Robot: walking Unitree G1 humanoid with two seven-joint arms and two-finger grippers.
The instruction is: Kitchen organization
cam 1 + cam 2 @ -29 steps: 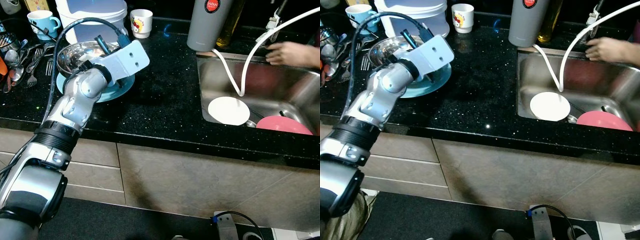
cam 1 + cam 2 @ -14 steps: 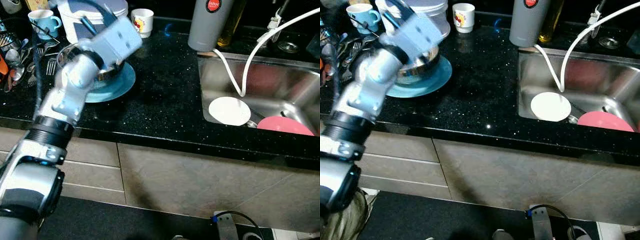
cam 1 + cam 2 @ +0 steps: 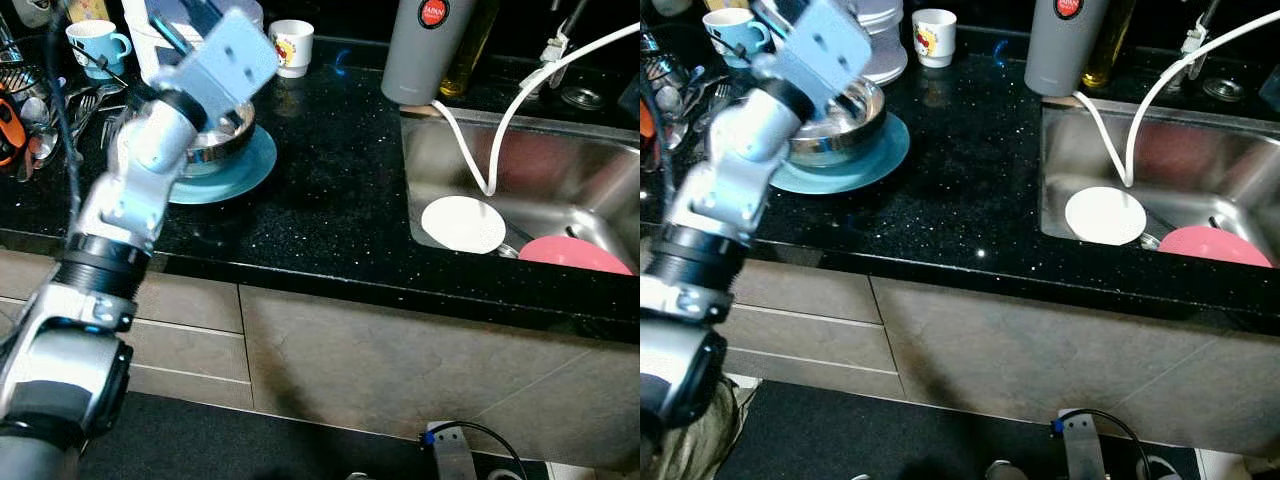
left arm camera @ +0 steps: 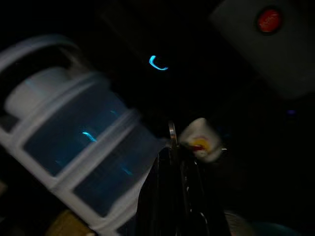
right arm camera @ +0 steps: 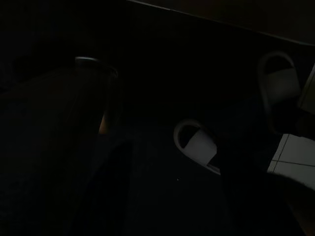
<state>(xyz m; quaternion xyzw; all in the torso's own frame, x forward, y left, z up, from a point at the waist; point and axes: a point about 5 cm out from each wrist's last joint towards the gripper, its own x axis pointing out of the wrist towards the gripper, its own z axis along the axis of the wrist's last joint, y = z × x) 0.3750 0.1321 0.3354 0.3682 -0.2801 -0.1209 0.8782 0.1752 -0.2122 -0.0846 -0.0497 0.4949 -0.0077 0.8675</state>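
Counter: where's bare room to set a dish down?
Bare black counter between the blue plate under the steel bowl and the sink, up to the grey flask. Crowded at the far left: cutlery, blue mug, white container.

Glossy speckled countertop, seemingly stone

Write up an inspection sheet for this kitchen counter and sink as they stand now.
Surface: black speckled counter, steel sink on the robot's right.
Job's things: steel bowl on blue plate; white plate and pink plate in sink.
Clutter: blue mug, white cup, forks and spoons, grey flask, white container.
Grippers: left gripper raised above bowl, fingers together.
Cables: white hose into sink; floor cable.
Surroundings: beige cabinet fronts.
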